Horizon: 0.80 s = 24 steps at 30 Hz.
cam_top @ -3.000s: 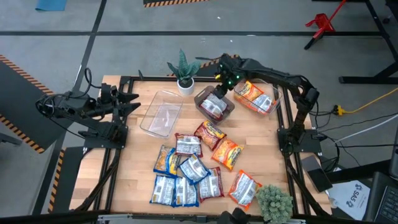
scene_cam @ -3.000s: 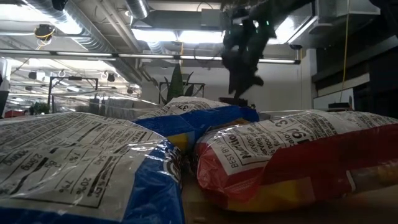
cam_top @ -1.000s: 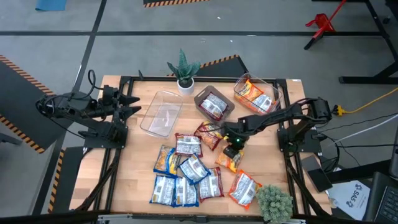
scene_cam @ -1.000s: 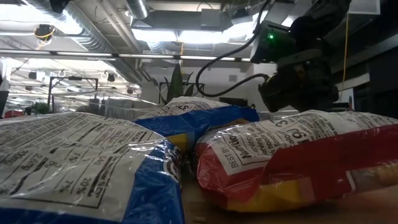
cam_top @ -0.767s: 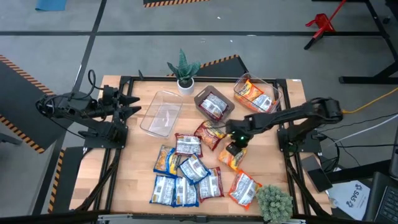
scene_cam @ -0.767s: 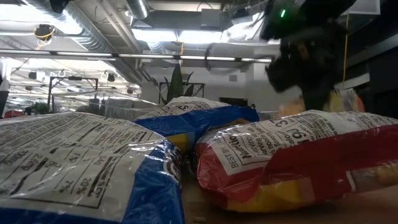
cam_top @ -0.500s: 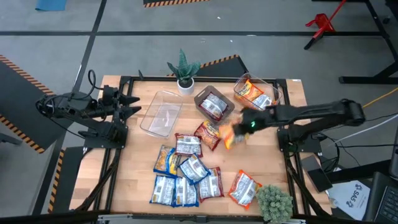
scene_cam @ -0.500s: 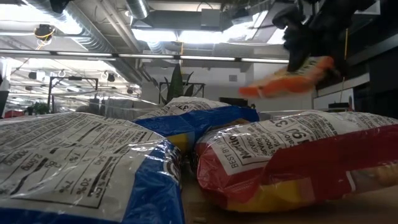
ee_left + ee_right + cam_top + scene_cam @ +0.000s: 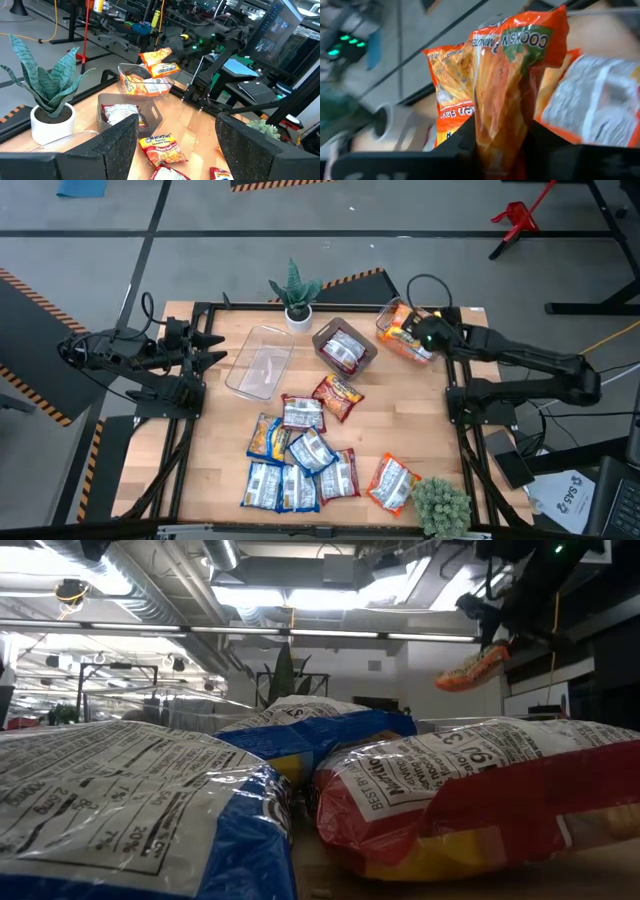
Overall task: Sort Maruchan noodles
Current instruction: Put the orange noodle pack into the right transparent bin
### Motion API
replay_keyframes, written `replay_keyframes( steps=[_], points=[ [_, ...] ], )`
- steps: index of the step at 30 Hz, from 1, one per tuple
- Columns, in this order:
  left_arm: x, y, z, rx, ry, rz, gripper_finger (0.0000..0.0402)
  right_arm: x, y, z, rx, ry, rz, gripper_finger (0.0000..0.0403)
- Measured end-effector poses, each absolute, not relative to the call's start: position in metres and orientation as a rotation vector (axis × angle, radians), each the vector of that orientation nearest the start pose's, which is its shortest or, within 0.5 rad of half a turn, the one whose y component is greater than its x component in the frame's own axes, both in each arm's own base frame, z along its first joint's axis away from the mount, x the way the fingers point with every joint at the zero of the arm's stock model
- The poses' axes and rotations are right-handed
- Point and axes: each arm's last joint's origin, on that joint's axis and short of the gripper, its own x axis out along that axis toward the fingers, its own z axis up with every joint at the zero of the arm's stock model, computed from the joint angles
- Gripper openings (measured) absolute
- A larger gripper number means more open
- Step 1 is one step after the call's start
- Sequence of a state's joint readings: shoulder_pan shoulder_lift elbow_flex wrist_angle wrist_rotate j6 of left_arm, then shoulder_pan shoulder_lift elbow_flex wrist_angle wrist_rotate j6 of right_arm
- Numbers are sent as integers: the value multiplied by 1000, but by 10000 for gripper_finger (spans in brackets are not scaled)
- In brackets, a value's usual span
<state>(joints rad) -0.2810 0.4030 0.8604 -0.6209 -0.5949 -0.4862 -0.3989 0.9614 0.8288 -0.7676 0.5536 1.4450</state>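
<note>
Orange noodle packet [image 9: 512, 95] — in right hand [image 9: 502, 145]

The wooden tabletop [image 9: 215, 430] is bare along its left side and near the right edge. The middle front is crowded by glossy flat noodle packets [image 9: 300, 460]. At the back, a small potted green plant [image 9: 296, 295], an empty clear plastic bin [image 9: 258, 362] and a grey square bin [image 9: 344, 347] stand close together.

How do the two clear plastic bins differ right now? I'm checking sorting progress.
The clear bin on the right already holds orange noodle packets; the clear bin on the left holds none. The right end effector hangs over the right one with an orange packet; nothing hangs over the left. Both are transparent and rectangular.
</note>
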Motion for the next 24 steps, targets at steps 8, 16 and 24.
replay_keyframes(
  steps=[8,16,24],
  points=[
    [63,-1,354,-410,69,342,258,152,-121,259,1222,142,-1533,77],
    [63,-1,354,-410,69,342,258,153,-143,246,1263,172,-1593,78],
    [63,-1,354,-409,65,355,258,167,-162,236,1297,113,-1567,78]
  ],
)
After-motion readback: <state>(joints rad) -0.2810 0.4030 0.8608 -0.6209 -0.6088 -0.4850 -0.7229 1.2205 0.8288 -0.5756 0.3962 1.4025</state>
